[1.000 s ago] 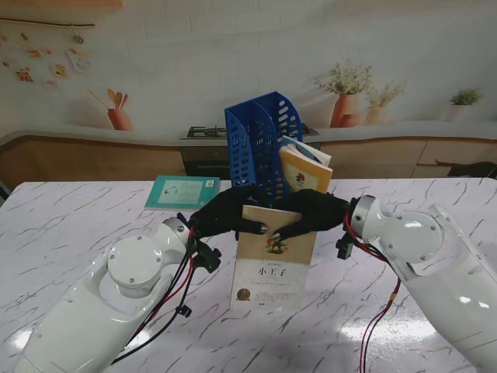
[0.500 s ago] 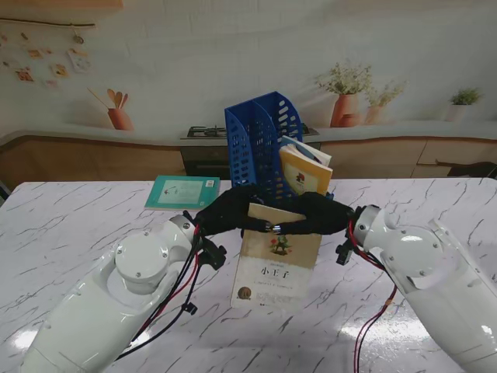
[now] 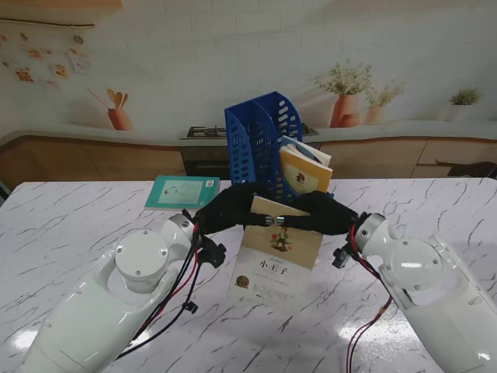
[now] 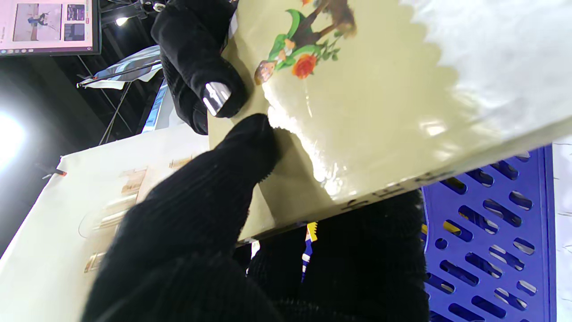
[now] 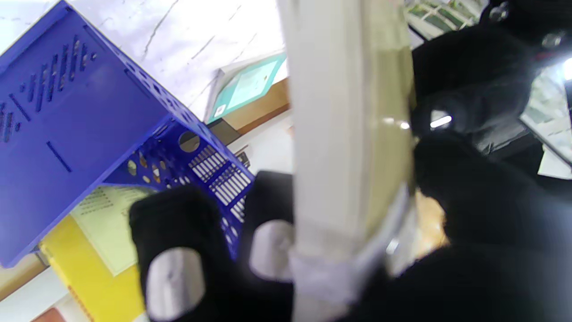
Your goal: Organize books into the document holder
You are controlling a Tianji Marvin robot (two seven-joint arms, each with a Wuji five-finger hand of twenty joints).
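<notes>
1. Cream book (image 3: 273, 252) w/ small flower figure on cover – hanging tilted above marble table (image 3: 70, 225), top edge up toward holder, lower edge toward me, lifted clear of tabletop as far as stand view shows.
2. Left hand (image 3: 227, 211) (black glove) gripping book's top-left corner: in left wrist view, thumb (image 4: 214, 188) pressing on cover, other fingers wrapping under behind spine. Closed on book, not spread.
3. Right hand (image 3: 322, 215) (black glove) clamping top-right corner: in right wrist view, thumb side (image 5: 451, 179) lying on cover, fingertips (image 5: 270, 250) w/ silver pads curling round page-edge side. Also closed on book.
4. Both thumbs meeting nearly tip to tip at mid top edge of cover.
5. Blue document holder (image 3: 260, 140) standing just beyond hands, farther from me, slots open upward; book's top edge sitting right in front of its base, touching or not – cannot tell.
6. Yellow book (image 3: 304, 171) leaning at holder's right side, w/ a white-covered one behind it.
7. Teal book (image 3: 182, 192) lying flat on table, left of holder, well apart from held book.
</notes>
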